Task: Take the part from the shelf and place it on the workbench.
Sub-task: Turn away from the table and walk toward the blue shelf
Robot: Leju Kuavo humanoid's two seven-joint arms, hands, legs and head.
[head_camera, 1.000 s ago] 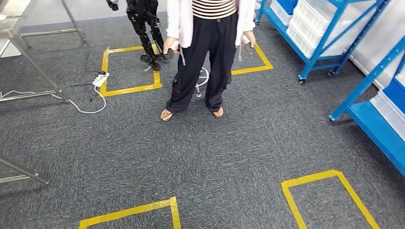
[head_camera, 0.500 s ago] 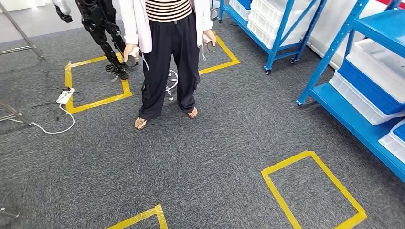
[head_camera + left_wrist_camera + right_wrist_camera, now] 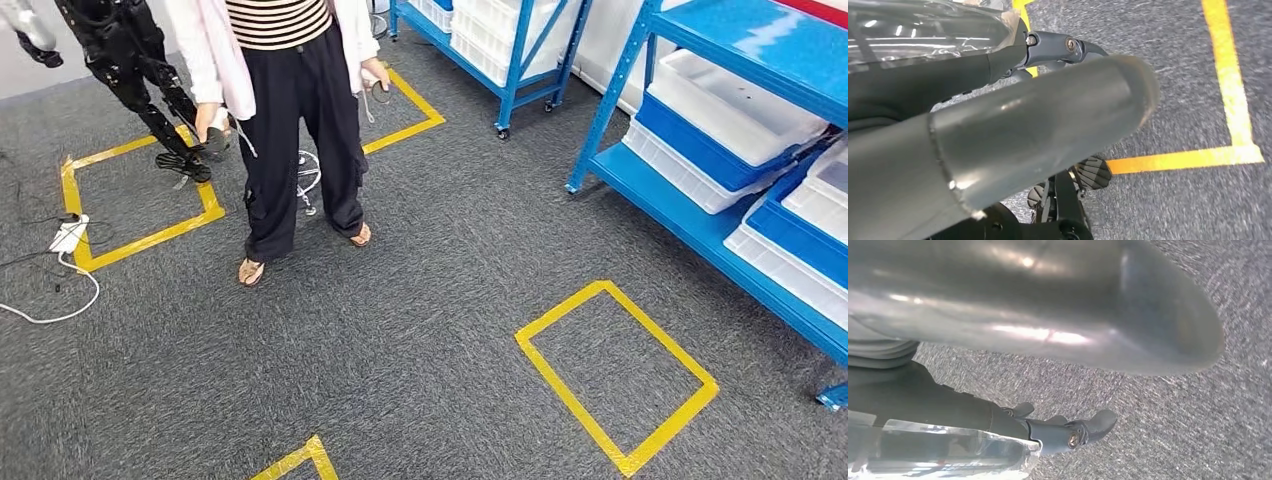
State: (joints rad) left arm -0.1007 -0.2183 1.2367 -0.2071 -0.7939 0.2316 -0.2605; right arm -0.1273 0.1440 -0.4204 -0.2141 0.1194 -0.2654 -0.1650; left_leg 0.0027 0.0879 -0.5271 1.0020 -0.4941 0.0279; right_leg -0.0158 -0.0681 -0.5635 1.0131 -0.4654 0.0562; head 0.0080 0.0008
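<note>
Head view: the whole picture has swung since a second ago, so the camera turned rightward; nothing on the floor itself moved. You now have the blue shelf (image 3: 700, 235) filling the right side, where earlier only its edge showed. White bins (image 3: 745, 110) sit on its tiers; the part cannot be told apart among them. A person (image 3: 285, 120) stands ahead on the left, beside yellow floor tape (image 3: 615, 375). Judgement: you are still in the approach, with the pick not begun.

Left wrist view: left hand (image 3: 1048, 60) hangs over grey carpet (image 3: 1188, 90), fingers apart, holding nothing.

Right wrist view: right hand (image 3: 1063, 432) likewise, fingers loose and empty. Both hands remain well apart from the shelf.
</note>
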